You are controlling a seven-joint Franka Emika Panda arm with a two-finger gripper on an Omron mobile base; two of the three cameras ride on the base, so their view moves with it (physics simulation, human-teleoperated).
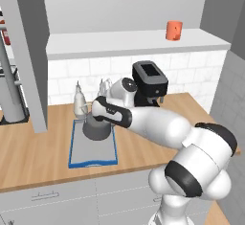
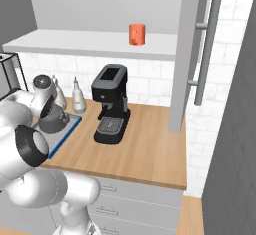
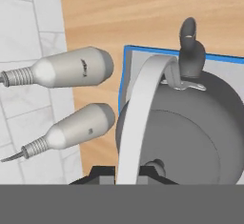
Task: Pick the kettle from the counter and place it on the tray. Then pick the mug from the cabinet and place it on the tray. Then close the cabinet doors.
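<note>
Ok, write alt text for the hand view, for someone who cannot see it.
Seen from above, the hand grips the pale arched handle of the dark grey kettle, which sits on the blue-rimmed grey tray. Beside the tray, two pale bottle-shaped shakers stand on the wooden counter by a white tiled wall.

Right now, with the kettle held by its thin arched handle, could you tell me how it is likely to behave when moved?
The kettle is squat and rounded, so it probably sits stably on the tray. Gripped only by its thin handle, it may swing or tilt. Its smooth body looks fairly heavy for its size.
</note>
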